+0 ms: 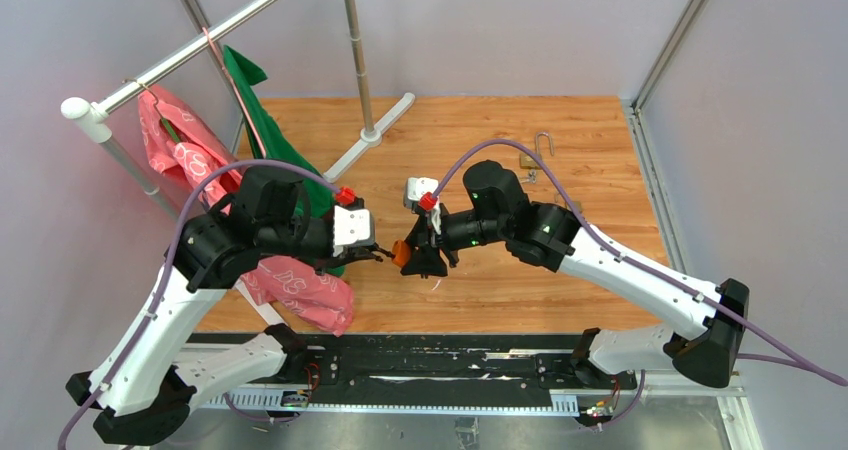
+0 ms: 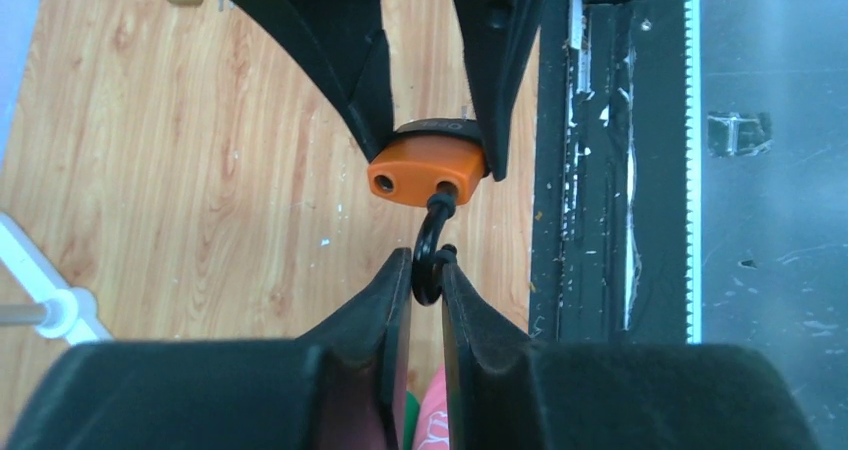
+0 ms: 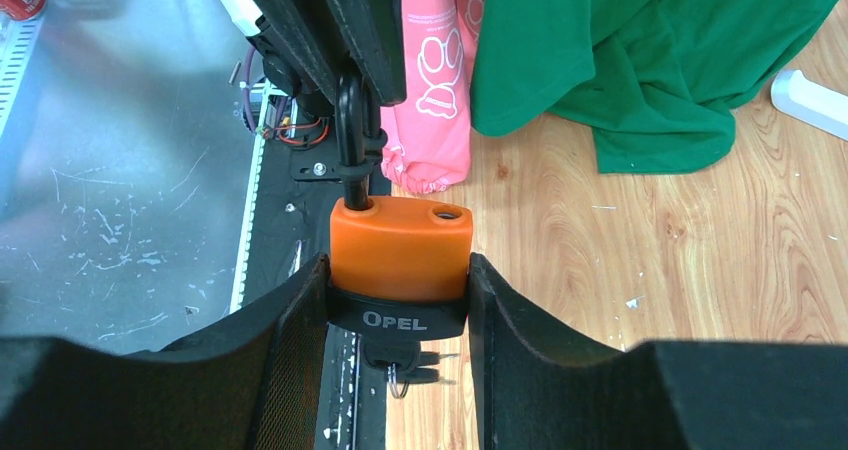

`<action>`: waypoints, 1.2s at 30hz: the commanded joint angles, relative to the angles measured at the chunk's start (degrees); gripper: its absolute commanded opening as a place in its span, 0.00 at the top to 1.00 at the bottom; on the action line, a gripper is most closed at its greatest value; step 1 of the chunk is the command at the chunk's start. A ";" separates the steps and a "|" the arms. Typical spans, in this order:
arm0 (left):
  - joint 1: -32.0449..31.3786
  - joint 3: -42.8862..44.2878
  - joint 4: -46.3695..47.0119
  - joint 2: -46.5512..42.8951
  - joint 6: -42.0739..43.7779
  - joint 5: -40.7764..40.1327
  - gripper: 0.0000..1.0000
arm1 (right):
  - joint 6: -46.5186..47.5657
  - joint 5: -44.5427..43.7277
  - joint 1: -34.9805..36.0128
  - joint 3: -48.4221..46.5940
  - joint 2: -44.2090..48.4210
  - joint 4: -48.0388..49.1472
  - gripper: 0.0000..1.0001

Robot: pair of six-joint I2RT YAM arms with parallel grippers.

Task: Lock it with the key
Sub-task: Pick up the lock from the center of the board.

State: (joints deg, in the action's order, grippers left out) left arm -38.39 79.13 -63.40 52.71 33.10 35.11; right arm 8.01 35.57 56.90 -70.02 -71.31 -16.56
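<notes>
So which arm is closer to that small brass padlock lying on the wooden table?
Right. The right arm bends close beside the brass padlock; the left arm is far off by the pink cloth.

Orange padlock (image 3: 400,245) — black shackle (image 2: 430,245); green cloth (image 3: 640,60); pink garment (image 3: 435,90), white print.

**A robot lab's test cell**

Plain grey wall panels (image 1: 760,170) on aluminium posts (image 1: 680,35) enclose a wood-grain tabletop (image 1: 480,140). Two robot arms (image 1: 640,270) with purple cables (image 1: 800,365) are bolted to a scuffed black rail (image 1: 450,365). A garment rack (image 1: 200,45) stands beside them.
</notes>
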 commanded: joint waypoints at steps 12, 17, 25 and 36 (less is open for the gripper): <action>-0.37 -1.93 11.55 -2.74 -12.09 -7.94 1.00 | 4.09 -0.17 0.58 -1.19 2.35 1.23 0.16; -0.37 -1.98 15.26 -3.92 -19.99 -9.24 1.00 | 5.85 -4.74 0.57 7.34 9.86 10.67 0.13; -0.39 -4.41 18.37 -4.91 -28.46 -5.67 1.00 | -3.92 -8.42 0.53 19.01 12.53 35.49 0.11; -0.37 -4.39 18.66 -5.96 -28.60 -4.57 1.00 | -1.00 -0.42 -0.22 16.84 6.87 32.47 0.39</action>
State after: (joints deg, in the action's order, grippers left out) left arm -38.44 74.41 -48.40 48.27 4.73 29.26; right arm 5.80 30.89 56.90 -52.12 -64.01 16.08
